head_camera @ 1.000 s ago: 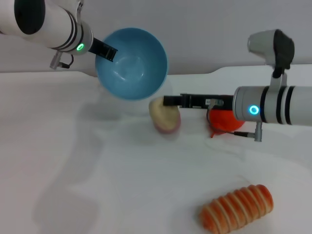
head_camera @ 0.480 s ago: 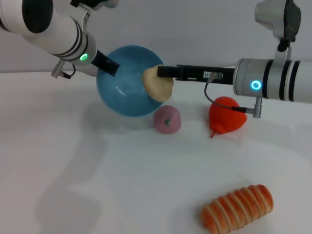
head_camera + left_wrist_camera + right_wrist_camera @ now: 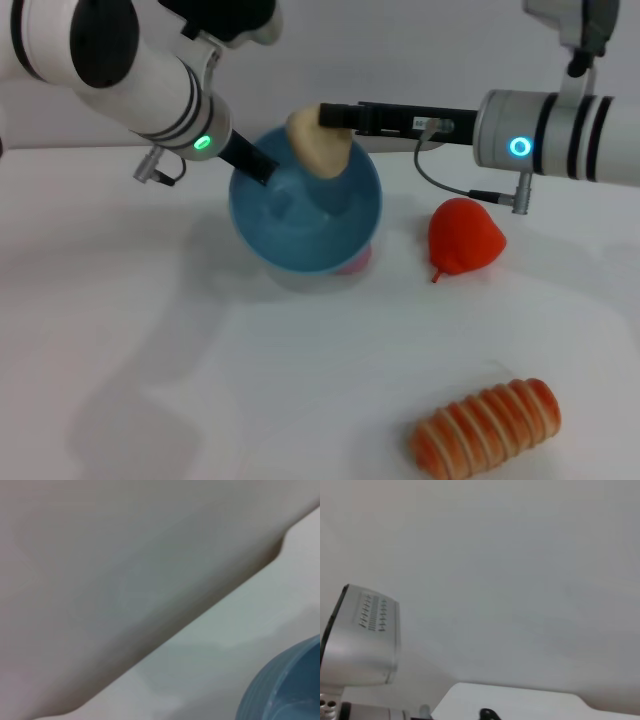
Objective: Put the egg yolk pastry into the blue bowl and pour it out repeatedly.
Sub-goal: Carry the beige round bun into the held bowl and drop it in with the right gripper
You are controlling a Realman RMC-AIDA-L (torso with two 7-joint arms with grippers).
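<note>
The egg yolk pastry (image 3: 318, 144) is up in the air, pinched at its top by the right tool (image 3: 334, 116), which is closed on it. It hangs right at the far rim of the blue bowl (image 3: 305, 212), its lower half dipping in front of the bowl's inner wall. The bowl itself is off the bench, tilted with its mouth facing up and toward us, and the left tool (image 3: 252, 165) is clamped onto its far-left rim, one dark finger reaching down inside. A sliver of a pink ball (image 3: 355, 262) peeks out from under the bowl's lower right edge.

Off to the right, well apart from the bowl, a red pear-shaped toy (image 3: 464, 236) lies on the bench (image 3: 200, 400) with its stem pointing down-left. Nearer to us on the right, the orange ridged bread roll (image 3: 487, 426) lies alone.

The bench is plain white and matte, with soft grey shadows of the arms spreading on the left. Behind it rises a bare pale wall (image 3: 400, 50); the left wrist view shows the bowl's blue rim against the white bench top.
</note>
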